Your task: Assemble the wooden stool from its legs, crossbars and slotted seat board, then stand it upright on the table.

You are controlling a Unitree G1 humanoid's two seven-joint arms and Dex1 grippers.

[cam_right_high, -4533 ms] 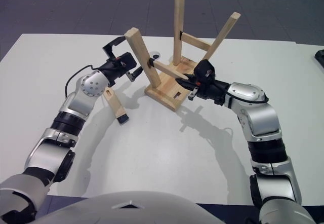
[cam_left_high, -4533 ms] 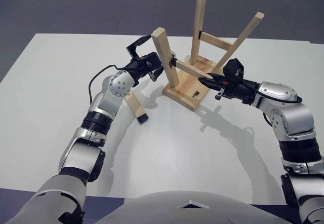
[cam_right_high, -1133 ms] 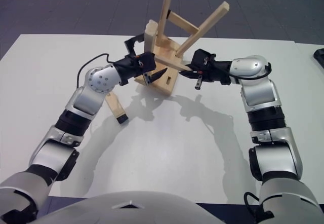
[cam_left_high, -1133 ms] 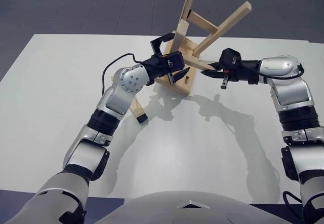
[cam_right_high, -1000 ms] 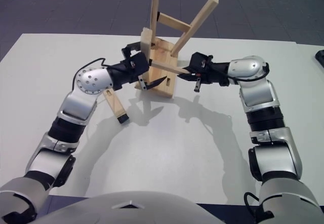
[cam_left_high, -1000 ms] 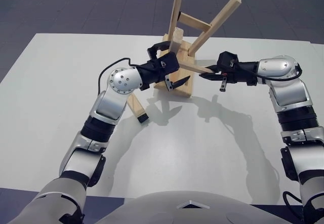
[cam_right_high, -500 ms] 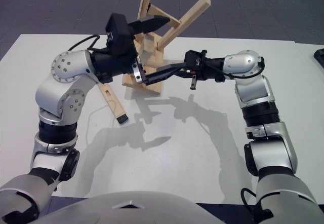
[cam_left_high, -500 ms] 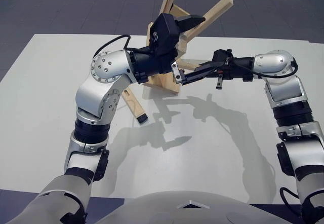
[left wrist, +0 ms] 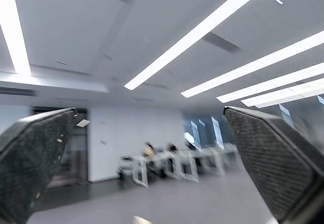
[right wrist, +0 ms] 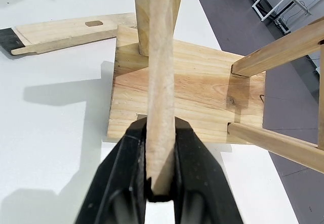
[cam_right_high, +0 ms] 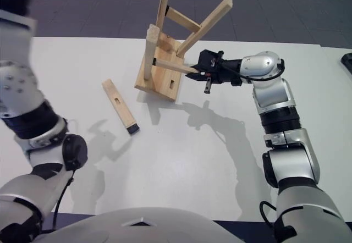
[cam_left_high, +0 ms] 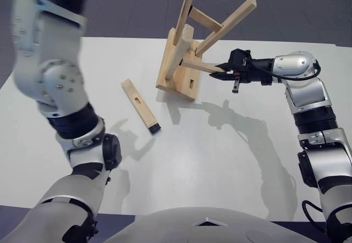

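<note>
The partly built stool rests tilted on one edge of its slotted seat board (cam_left_high: 177, 73), with three legs (cam_left_high: 186, 6) pointing up and away. A crossbar (cam_left_high: 206, 20) joins two of them. My right gripper (cam_left_high: 224, 70) is shut on the free end of a second crossbar (cam_left_high: 199, 66) that sticks out from the nearest leg (cam_left_high: 181, 49). In the right wrist view the fingers (right wrist: 126, 173) clamp this crossbar (right wrist: 161, 72) above the seat board (right wrist: 202, 97). A loose leg (cam_left_high: 140, 104) with a black tip lies flat on the table. My left gripper (left wrist: 152, 183) is open, aimed at the ceiling, holding nothing.
The white table (cam_left_high: 220, 160) has wide free room in front of and to the right of the stool. My left forearm (cam_left_high: 49, 78) stands raised over the table's left side. The table's far edge runs just behind the stool.
My left arm has swung up and away from the stool, its gripper leaving the head views. The right gripper keeps its hold on the crossbar, and the stool has tipped slightly.
</note>
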